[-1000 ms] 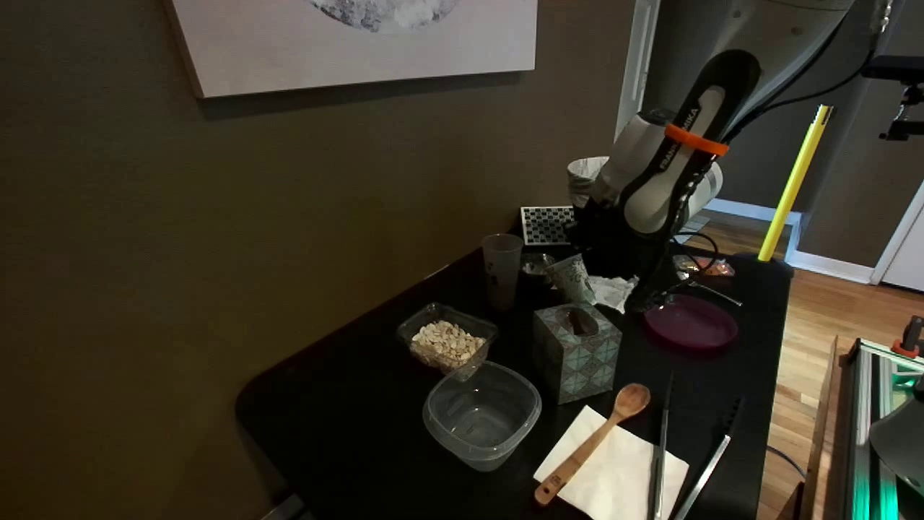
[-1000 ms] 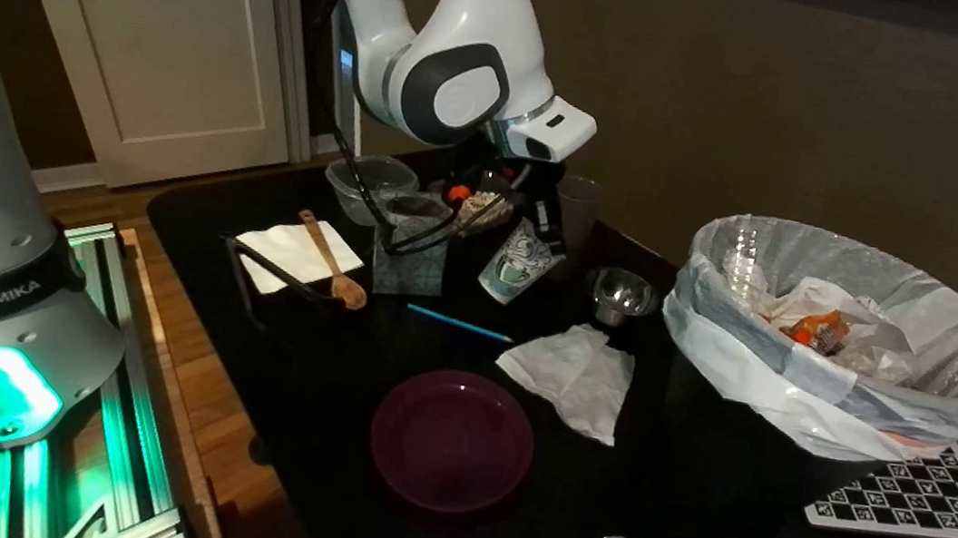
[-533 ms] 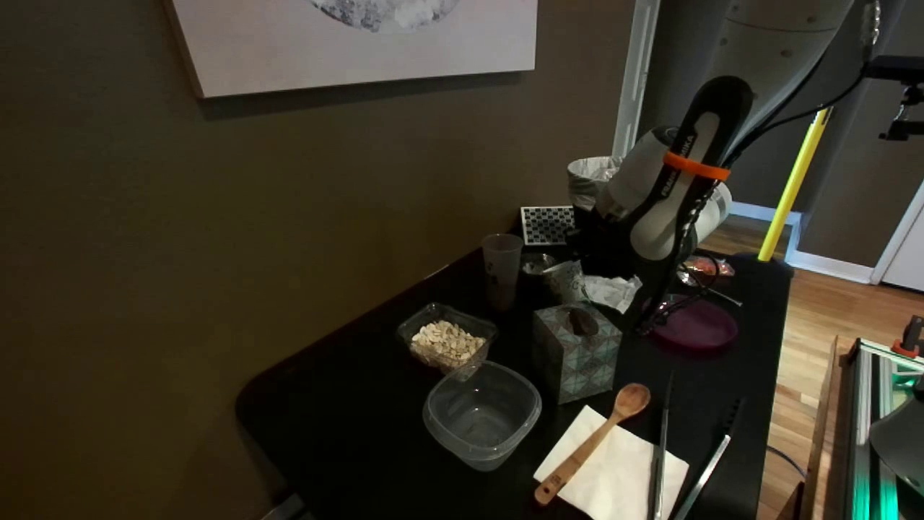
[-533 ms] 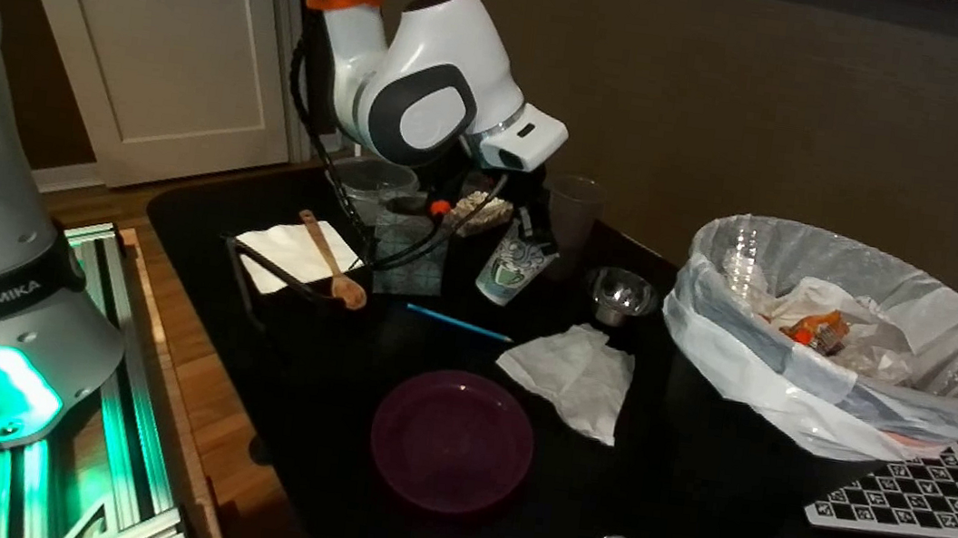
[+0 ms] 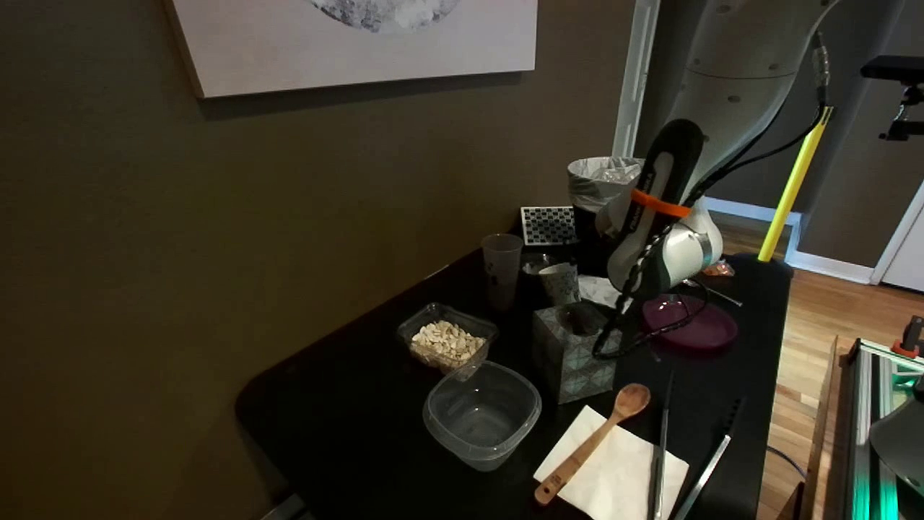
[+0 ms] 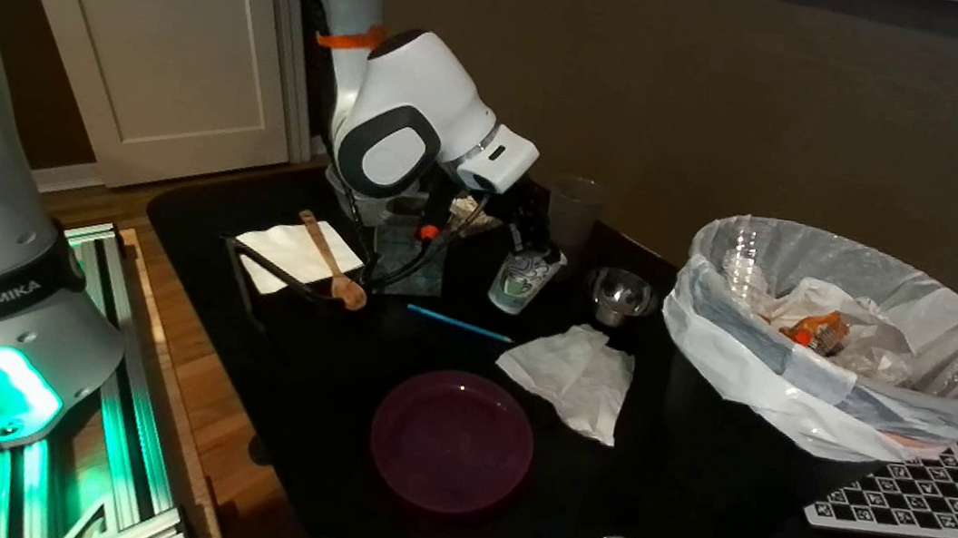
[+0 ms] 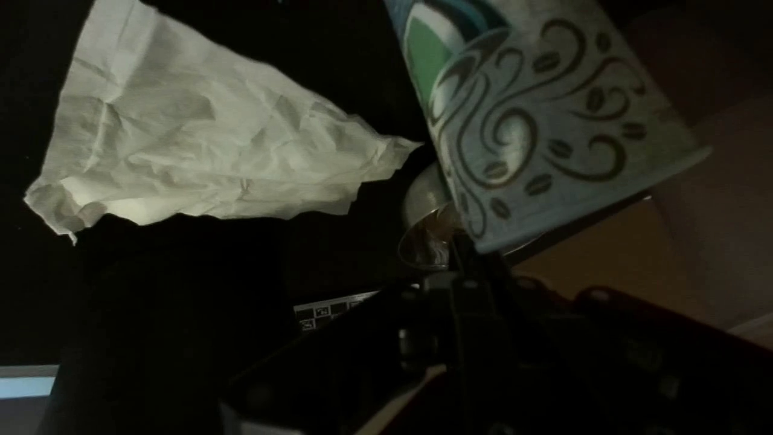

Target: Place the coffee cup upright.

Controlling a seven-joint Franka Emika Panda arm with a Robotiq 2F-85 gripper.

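The coffee cup [image 6: 523, 282] is a whitish paper cup with a swirl and green mug print. My gripper [image 6: 534, 241] is shut on its rim from above. In that exterior view the cup leans, base to the lower left and mouth to the upper right. In the other view of the scene the cup [image 5: 560, 283] stands behind the tissue box and leans slightly. In the wrist view the cup [image 7: 543, 115] fills the upper right, and the dark gripper fingers [image 7: 474, 251] meet at its rim corner. I cannot tell whether its base touches the table.
A tall tumbler [image 5: 502, 271], a small metal cup [image 6: 620, 297] and a tissue box [image 5: 577, 361] stand close by. A crumpled napkin [image 6: 571, 376], a blue pencil [image 6: 459, 322] and a purple plate [image 6: 451, 444] lie in front. A lined trash bin [image 6: 757, 390] stands to one side.
The arm has moved lower, still holding the cup by its rim. The cup has turned to a less tilted pose, and its base has come down slightly.
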